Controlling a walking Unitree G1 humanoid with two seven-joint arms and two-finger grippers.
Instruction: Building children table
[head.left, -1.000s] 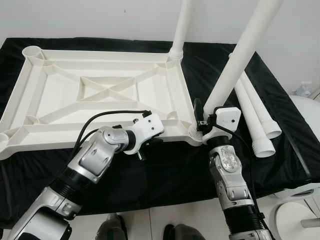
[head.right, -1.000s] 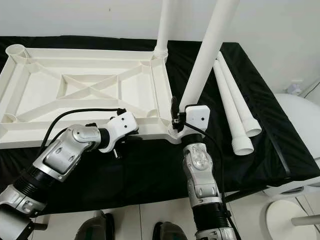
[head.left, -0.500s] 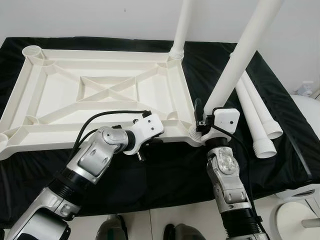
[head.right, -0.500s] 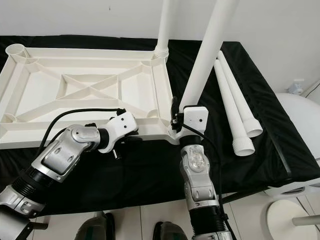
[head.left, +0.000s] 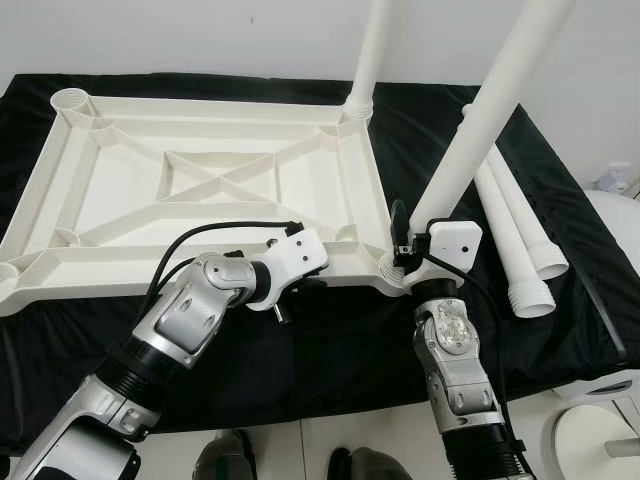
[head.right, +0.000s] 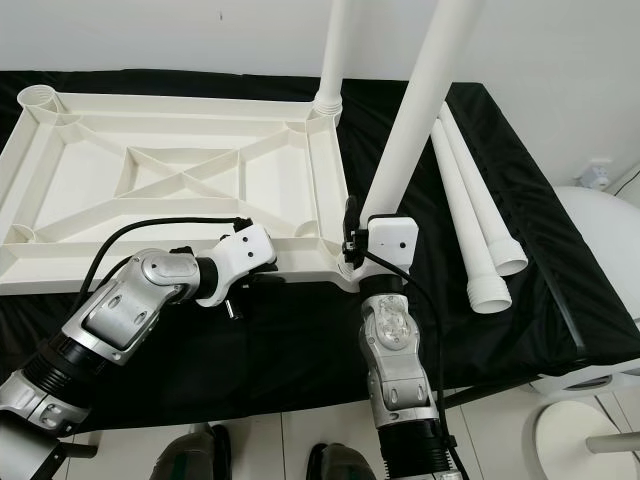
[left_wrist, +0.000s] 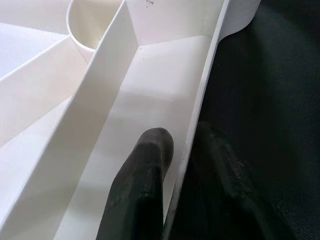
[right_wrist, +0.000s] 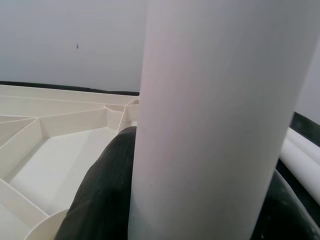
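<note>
While upturned on black cloth (head.left: 330, 340), ribbed white tabletop (head.left: 200, 190); left jaws pinching its rim, right jaws clamping leg (head.left: 470, 140).

Black cloth (head.left: 330, 350): spread flat, draped over near edge. White wall (head.left: 200, 35): directly behind cloth. White rounded seat (head.right: 600, 240): right of cloth. Pale tiled floor (head.left: 300, 445): below cloth's near edge. Dark shoes (head.left: 222, 462): on floor.

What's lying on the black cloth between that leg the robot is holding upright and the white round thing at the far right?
Two loose white table legs lie side by side there on the black cloth, seen in both eye views.
</note>
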